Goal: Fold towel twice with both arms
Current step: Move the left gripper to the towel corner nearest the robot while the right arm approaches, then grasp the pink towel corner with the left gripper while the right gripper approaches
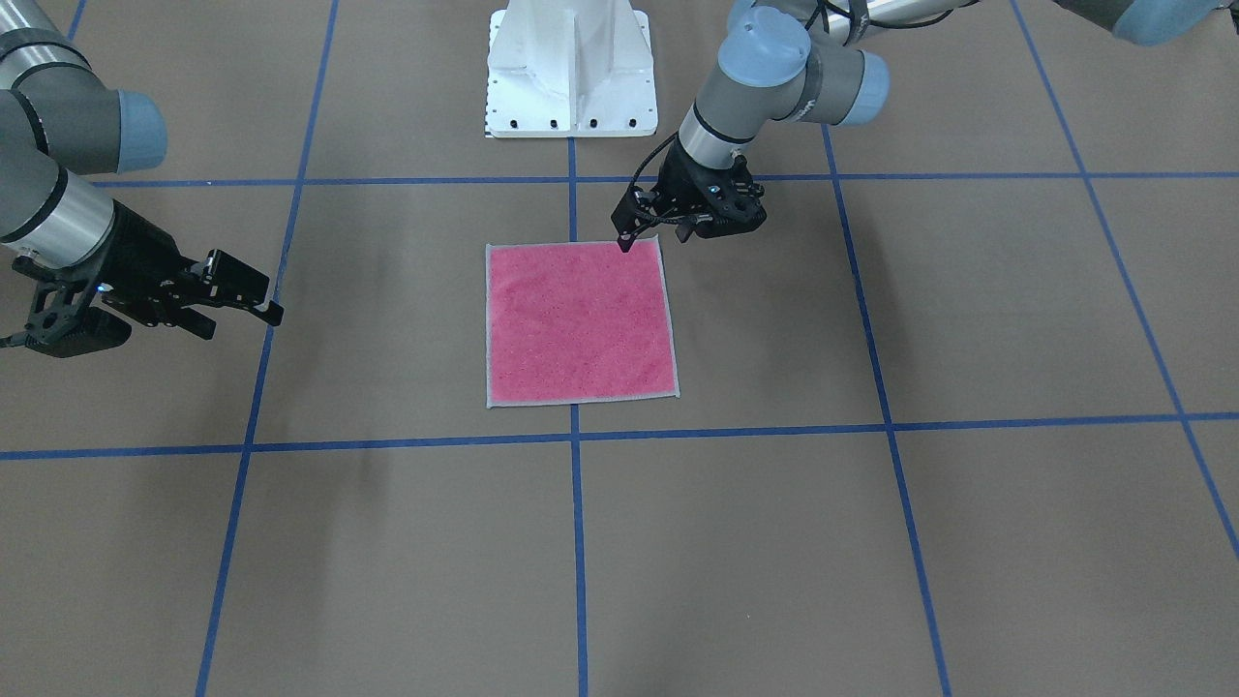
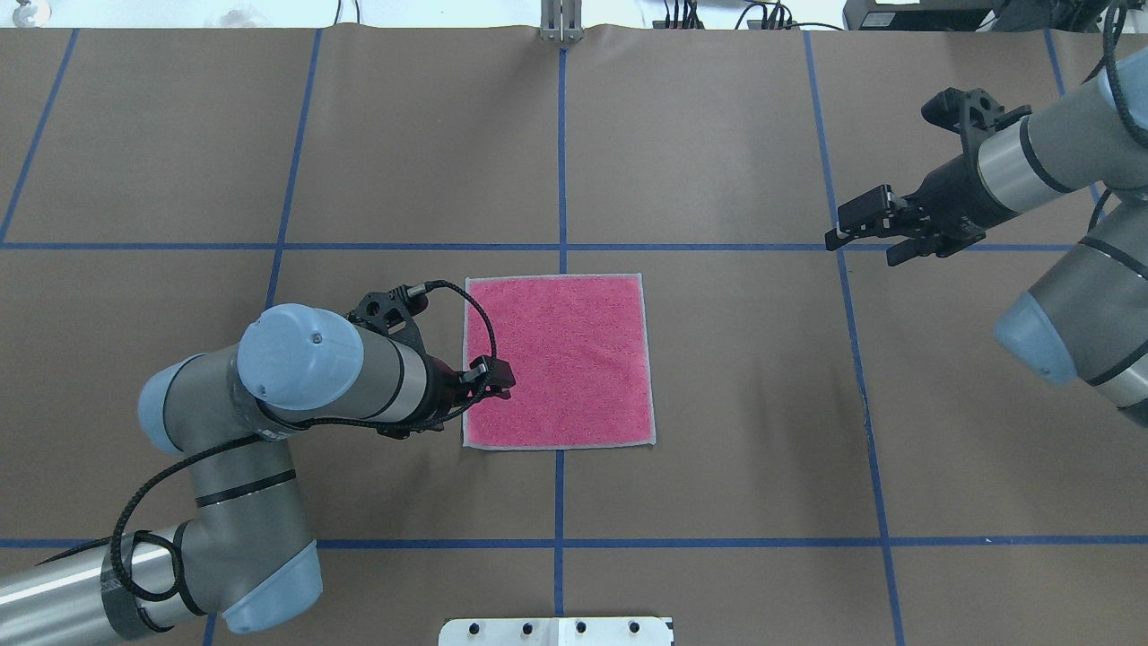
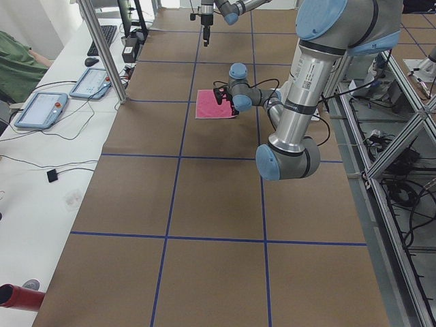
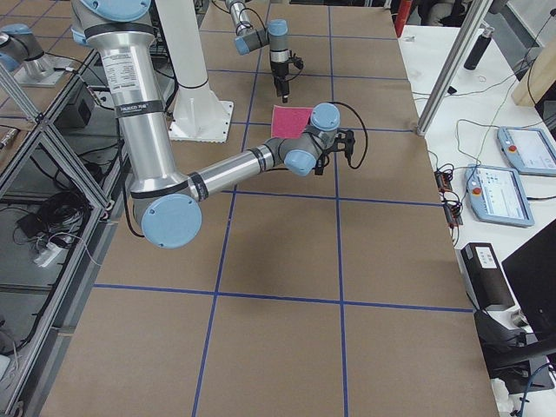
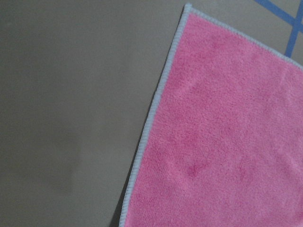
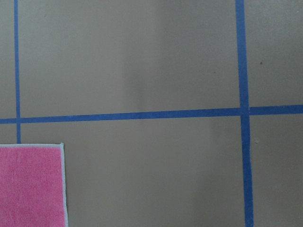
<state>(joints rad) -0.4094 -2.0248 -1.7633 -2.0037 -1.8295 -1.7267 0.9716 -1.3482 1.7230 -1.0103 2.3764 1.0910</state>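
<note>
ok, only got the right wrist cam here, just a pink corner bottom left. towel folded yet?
Observer: No. Towel lies flat, one layer, pink up.
Operator: Left hand?
Observer: Left hand is open at the near-left corner. It's hovering, not touching.
Operator: And the right one?
Observer: Right hand is open and empty, well off to the right side.
</note>
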